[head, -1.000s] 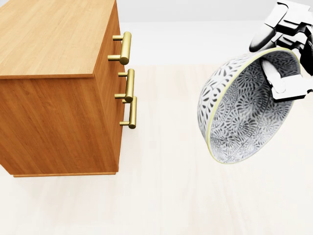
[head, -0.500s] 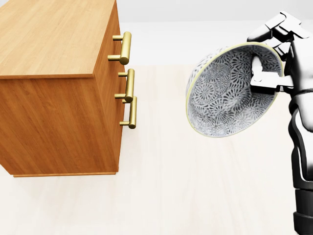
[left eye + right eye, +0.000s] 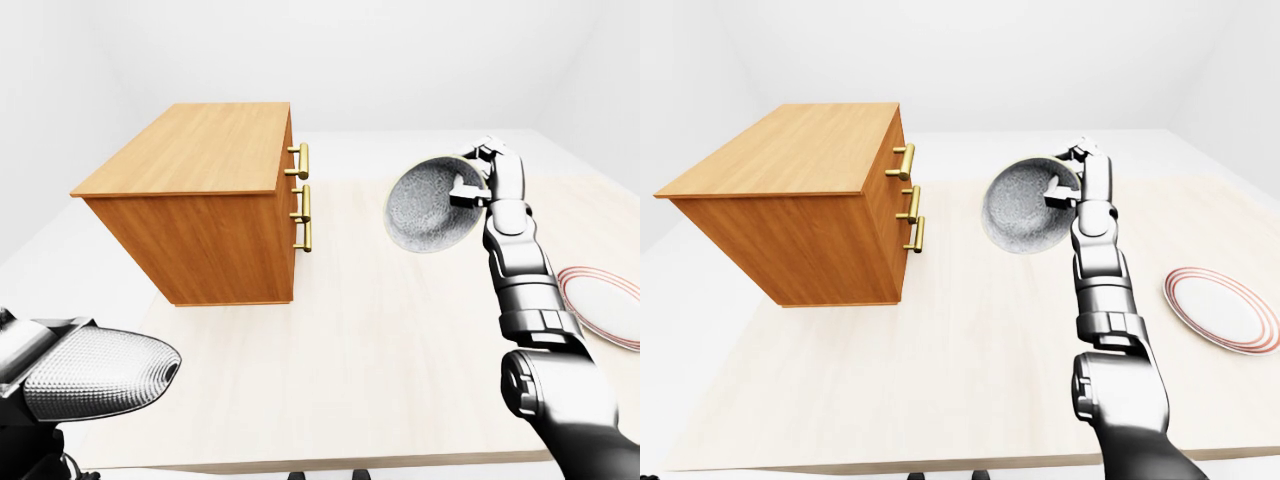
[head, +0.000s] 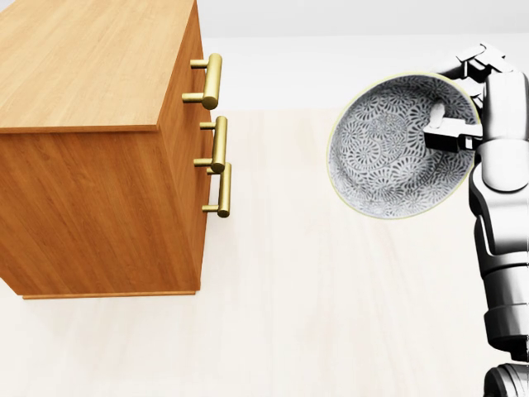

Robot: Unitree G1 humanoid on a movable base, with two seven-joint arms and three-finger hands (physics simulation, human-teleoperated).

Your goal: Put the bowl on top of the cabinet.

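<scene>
Grips the bowl (image 4: pixel 384 157) by its rim with the right hand (image 4: pixel 479 83): one finger (image 4: pixel 446 131) pressed against the patterned inside wall, the others curled behind the outside. Holds it in the air, tipped on its side, with the opening turned toward the head camera and the pale yellow rim showing nearly all round. Hangs to the right of the cabinet (image 4: pixel 83 74) in the head view, well apart from it, about level with the middle brass handle (image 4: pixel 216 145), above the pale wood of the counter (image 4: pixel 289 331). Touches neither cabinet nor counter. Not yet set on the cabinet's flat top.

Stands at the counter's left edge, toward its top-left corner in the eye views: a wooden cabinet with three brass handles on the face turned right. Lies flat at the counter's right edge, well apart from the bowl: a white plate (image 3: pixel 1220 308) with red rings. Rises from the bottom right of the eye views on a long black forearm (image 3: pixel 1102 270), nearly upright, up to the bowl.

Shows of the left arm (image 3: pixel 95 375) only a grey rounded shell in the bottom-left corner of the left-eye view. Left hand out of sight, so cannot tell whether spread or closed.
</scene>
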